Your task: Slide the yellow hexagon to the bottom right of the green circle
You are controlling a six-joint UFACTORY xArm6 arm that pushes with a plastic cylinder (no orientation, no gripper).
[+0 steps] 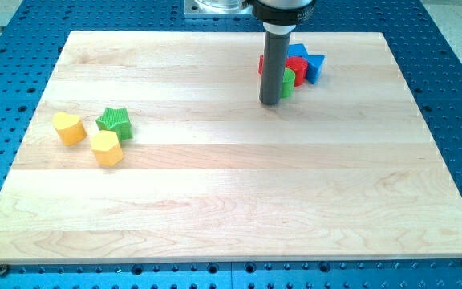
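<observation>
The yellow hexagon lies at the view's left on the wooden board, just below a green star and right of a yellow heart. My tip stands near the view's top centre, far to the right of the hexagon. A green block, the green circle as far as I can tell, sits right beside the tip and is partly hidden by the rod.
A cluster at the view's top right of the rod holds a red block and blue blocks, packed against the green block. A blue perforated table surrounds the board.
</observation>
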